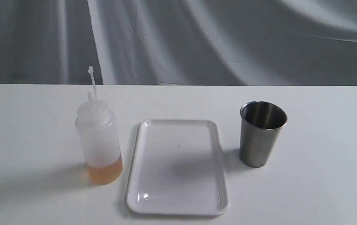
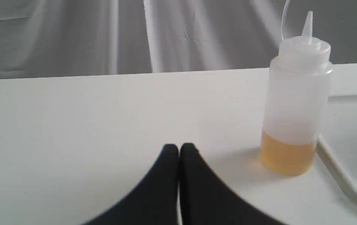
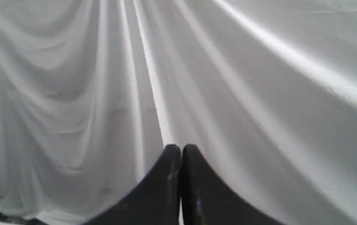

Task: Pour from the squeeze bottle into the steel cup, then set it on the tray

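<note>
The squeeze bottle [image 1: 99, 140] stands upright on the white table, left of the tray [image 1: 147, 200], with a little orange liquid at its bottom. The steel cup [image 1: 261, 134] stands upright to the right of the tray. Neither arm shows in the exterior view. In the left wrist view my left gripper [image 2: 178, 147] is shut and holds nothing, low over the table, a short way from the squeeze bottle [image 2: 295, 103], with the tray's rim [image 2: 341, 178] beyond it. My right gripper [image 3: 181, 147] is shut and holds nothing, facing only the cloth backdrop.
A grey draped cloth [image 1: 178, 40] hangs behind the table's far edge. The white tabletop [image 1: 322, 187] stretches around all three objects.
</note>
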Robot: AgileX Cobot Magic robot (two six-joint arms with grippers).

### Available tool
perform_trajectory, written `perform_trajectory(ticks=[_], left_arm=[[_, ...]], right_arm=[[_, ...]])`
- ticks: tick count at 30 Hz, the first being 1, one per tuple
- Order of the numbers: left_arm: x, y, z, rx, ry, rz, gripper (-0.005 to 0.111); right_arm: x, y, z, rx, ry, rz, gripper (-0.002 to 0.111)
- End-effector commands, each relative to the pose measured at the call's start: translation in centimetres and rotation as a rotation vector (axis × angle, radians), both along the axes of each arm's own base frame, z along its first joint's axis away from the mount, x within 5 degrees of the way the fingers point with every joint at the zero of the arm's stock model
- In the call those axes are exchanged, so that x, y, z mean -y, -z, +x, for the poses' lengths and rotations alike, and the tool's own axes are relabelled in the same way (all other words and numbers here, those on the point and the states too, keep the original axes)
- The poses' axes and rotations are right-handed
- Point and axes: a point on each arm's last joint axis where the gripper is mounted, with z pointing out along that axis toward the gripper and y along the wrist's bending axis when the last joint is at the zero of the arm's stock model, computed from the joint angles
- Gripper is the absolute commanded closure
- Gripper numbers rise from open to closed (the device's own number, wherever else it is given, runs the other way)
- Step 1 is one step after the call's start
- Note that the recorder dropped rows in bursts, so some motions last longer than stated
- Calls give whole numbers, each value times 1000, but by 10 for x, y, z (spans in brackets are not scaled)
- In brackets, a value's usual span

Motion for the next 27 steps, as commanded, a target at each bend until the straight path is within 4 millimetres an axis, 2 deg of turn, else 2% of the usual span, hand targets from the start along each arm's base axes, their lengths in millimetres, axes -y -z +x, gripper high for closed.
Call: perform_trajectory(ticks=[1, 8, 15, 19, 25, 27], left_arm=[[0, 1, 0, 6, 5, -8, 107], [0, 1, 0, 6, 6, -3, 107], [0, 1, 0, 6, 5, -6, 107], [0, 1, 0, 6, 5, -6, 107], [0, 1, 0, 6, 5, -6, 107], [0, 1, 0, 6, 6, -3, 107]], right_arm=[[-20, 5, 4, -2, -56, -94, 108], [-62, 16, 4, -15, -197, -151, 108], [-75, 32, 18, -105, -250, -49, 108], [-88, 40, 23, -82, -343, -150, 108], [-102, 53, 35, -99, -397, -137, 108], [-106, 63, 41, -122, -403, -137, 108]])
